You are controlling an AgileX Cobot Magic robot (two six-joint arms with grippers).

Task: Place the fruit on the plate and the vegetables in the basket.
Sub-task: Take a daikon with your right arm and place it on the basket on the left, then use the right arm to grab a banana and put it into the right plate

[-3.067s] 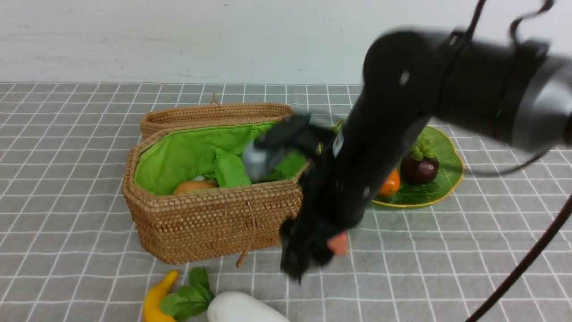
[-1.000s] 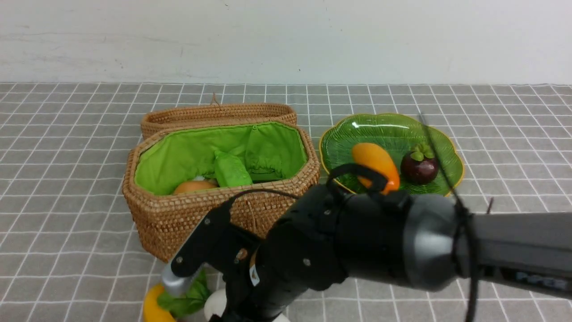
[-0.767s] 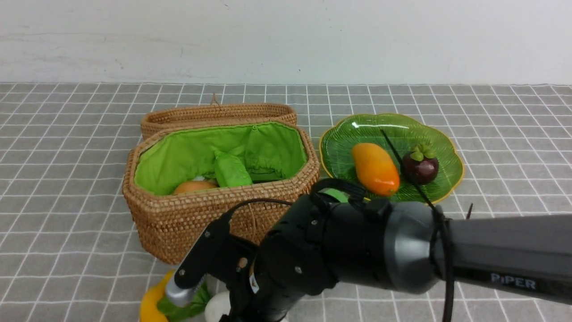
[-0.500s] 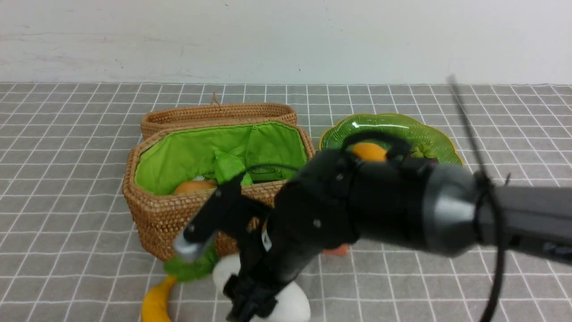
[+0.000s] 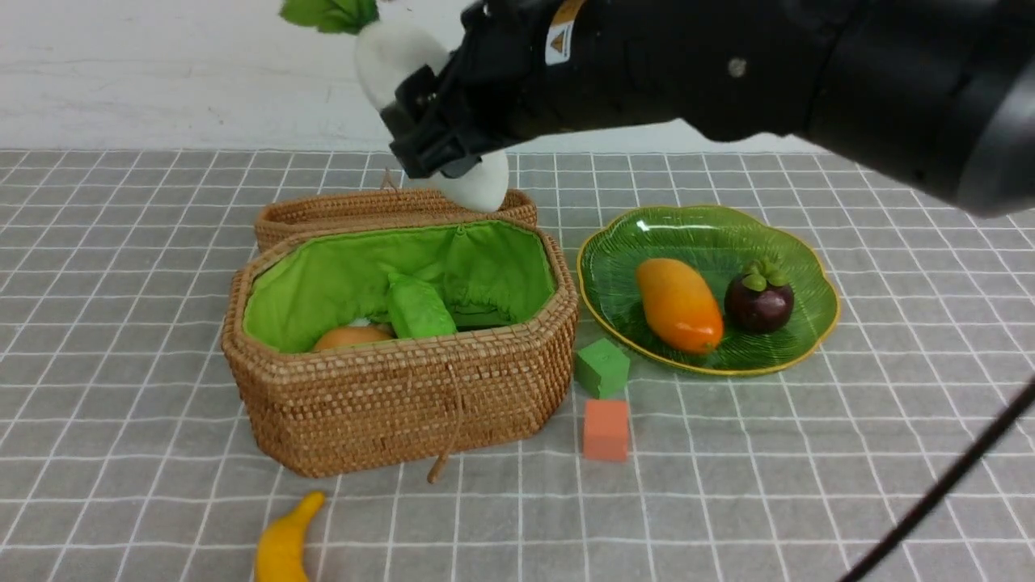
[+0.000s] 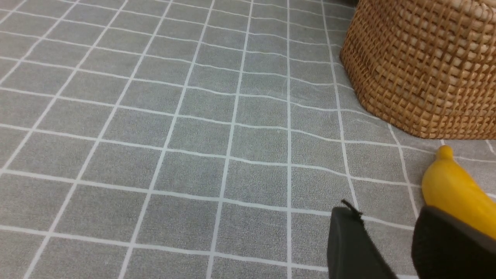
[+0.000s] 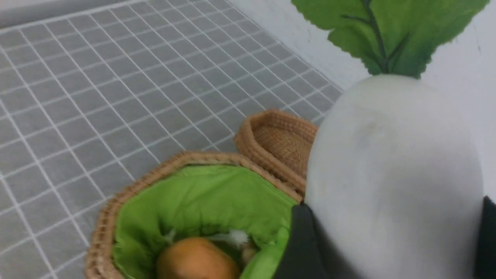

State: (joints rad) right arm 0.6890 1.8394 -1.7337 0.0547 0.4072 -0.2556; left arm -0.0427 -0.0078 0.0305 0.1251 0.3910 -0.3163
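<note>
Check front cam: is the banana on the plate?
No, the banana lies on the checked cloth in front of the basket, while the plate holds only the mango and mangosteen.

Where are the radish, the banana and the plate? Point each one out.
radish [image 7: 387, 174], right wrist view, on its white body.
banana [image 5: 281, 550], front view, on the middle of its curve.
plate [image 5: 703, 238], front view, on the bare ribbed floor near the far rim.

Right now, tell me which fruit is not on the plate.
The banana, lying on the cloth near the basket; the mango and mangosteen sit on the plate.
</note>
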